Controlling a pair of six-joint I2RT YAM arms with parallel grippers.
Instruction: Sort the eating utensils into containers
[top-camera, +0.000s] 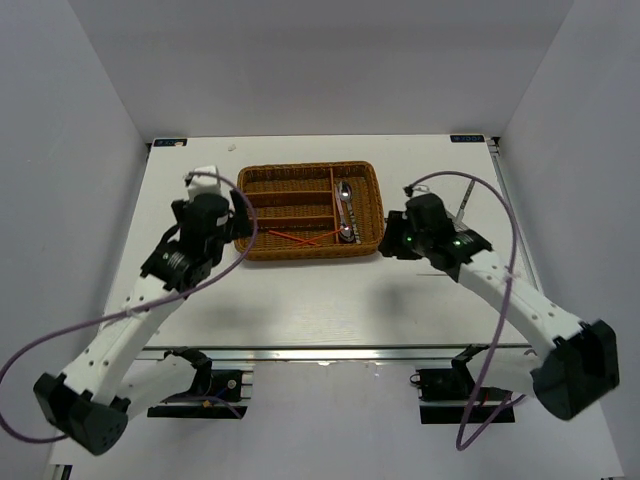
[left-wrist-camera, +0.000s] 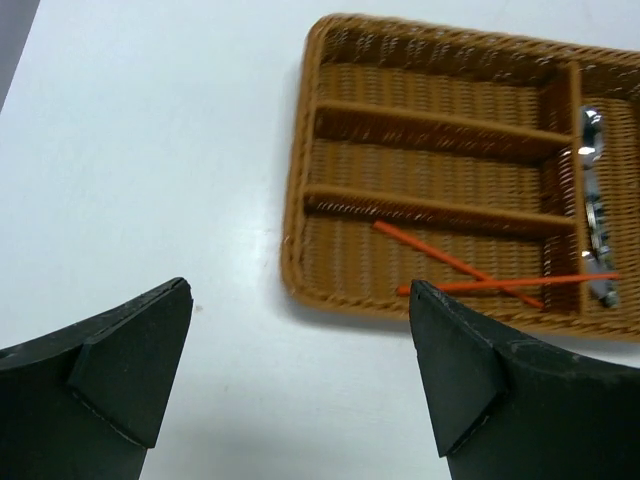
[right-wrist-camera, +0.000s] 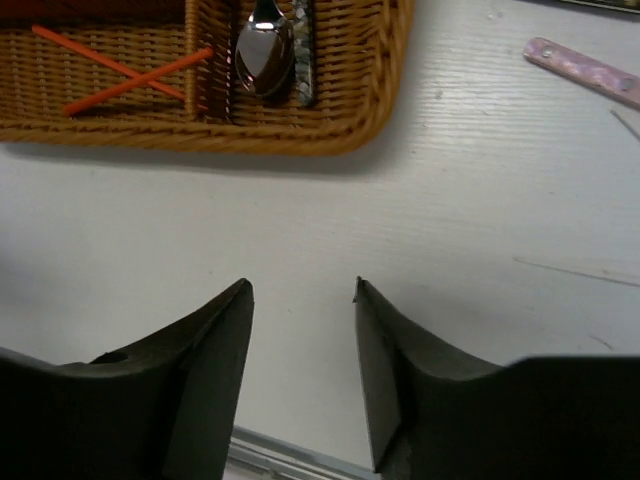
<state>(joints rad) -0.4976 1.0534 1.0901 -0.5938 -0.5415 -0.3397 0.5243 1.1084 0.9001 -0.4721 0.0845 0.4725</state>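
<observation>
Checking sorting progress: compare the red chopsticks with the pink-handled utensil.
The red chopsticks lie crossed inside the wicker tray; the pink-handled utensil lies outside it on the table. The chopsticks are thin, plain red rods; the utensil's handle is flat, wider and mottled. Both are slim and lie flat, unheld.

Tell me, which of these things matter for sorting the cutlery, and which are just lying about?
Part of the job: wicker tray, red chopsticks, spoon, pink-handled utensil lying outside the tray.
Just there: purple cable, table.
</observation>
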